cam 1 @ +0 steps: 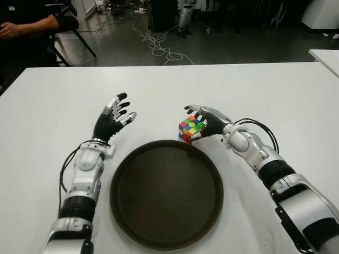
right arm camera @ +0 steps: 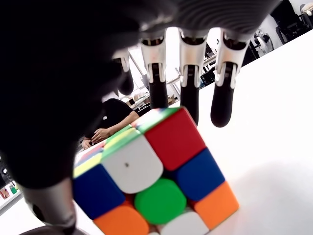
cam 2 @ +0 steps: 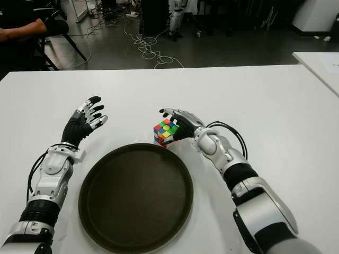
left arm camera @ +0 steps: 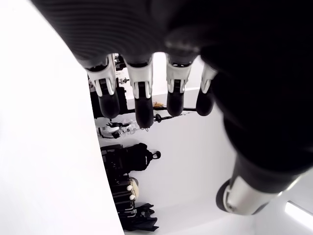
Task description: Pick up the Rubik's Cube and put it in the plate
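The Rubik's Cube [cam 1: 190,129] stands on the white table [cam 1: 265,95], just beyond the far rim of the dark round plate [cam 1: 164,196]. My right hand [cam 1: 200,123] reaches around the cube from its right side, with the fingers [right arm camera: 190,73] stretched straight past its top and the thumb low beside it. In the right wrist view the cube [right arm camera: 156,181] fills the space in front of the palm, and the fingers are not closed on it. My left hand [cam 1: 114,119] shows to the left of the plate, fingers [left arm camera: 139,93] spread and holding nothing.
A person's arm [cam 1: 29,26] shows at a chair beyond the table's far left corner. Cables [cam 1: 159,45] lie on the floor behind the table. A second white table [cam 1: 326,55] shows at the far right.
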Robot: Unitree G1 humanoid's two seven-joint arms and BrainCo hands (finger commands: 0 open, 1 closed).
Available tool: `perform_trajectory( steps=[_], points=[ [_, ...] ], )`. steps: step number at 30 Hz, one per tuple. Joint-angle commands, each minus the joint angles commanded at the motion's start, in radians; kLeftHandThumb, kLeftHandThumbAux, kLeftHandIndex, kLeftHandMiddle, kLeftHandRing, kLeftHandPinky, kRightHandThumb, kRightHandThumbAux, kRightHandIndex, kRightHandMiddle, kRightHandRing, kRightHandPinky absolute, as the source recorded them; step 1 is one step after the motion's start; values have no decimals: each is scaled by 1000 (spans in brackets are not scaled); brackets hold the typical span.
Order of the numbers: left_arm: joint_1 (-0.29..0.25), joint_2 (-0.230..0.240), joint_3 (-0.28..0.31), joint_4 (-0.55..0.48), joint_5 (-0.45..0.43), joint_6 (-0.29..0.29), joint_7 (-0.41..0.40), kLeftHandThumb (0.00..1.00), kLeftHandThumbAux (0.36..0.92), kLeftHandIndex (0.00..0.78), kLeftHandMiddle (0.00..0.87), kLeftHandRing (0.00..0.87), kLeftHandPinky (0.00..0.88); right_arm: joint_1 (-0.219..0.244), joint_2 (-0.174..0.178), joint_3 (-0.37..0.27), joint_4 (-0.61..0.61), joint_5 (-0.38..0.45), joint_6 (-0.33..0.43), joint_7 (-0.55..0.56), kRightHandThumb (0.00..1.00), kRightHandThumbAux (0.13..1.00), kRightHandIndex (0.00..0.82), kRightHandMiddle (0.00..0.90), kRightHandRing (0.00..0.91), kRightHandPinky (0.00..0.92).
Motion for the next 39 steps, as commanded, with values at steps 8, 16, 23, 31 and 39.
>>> perform_trajectory(
  steps=[8, 16, 23, 31, 39],
  points=[
    [2, -4, 1, -10, -8, 5, -3, 124, 695, 62, 109, 104, 96, 4, -3, 3, -13, -3, 2, -2, 0, 757, 168, 248, 294, 361],
    [2, -5, 0, -14, -10, 13, -6, 140, 712, 59, 103, 97, 94, 1, -17, 19, -16, -35, -15, -37, 24, 803, 140, 204, 239, 295],
    [3, -5, 1, -18, -9, 20, -5, 156, 706, 55, 100, 101, 103, -2, -25, 30, -18, -63, -2, -72, 347, 732, 141, 212, 259, 336],
    [4, -9, 2, -24, -11, 23, -2, 155, 702, 58, 109, 111, 116, -5, -24, 26, -8, -62, 2, -87, 427, 695, 163, 237, 289, 356],
    [6, -9, 0, -30, -7, 23, 4, 145, 713, 70, 122, 119, 119, -8, -24, 26, -3, -59, -2, -83, 450, 674, 164, 236, 293, 358]
  ],
)
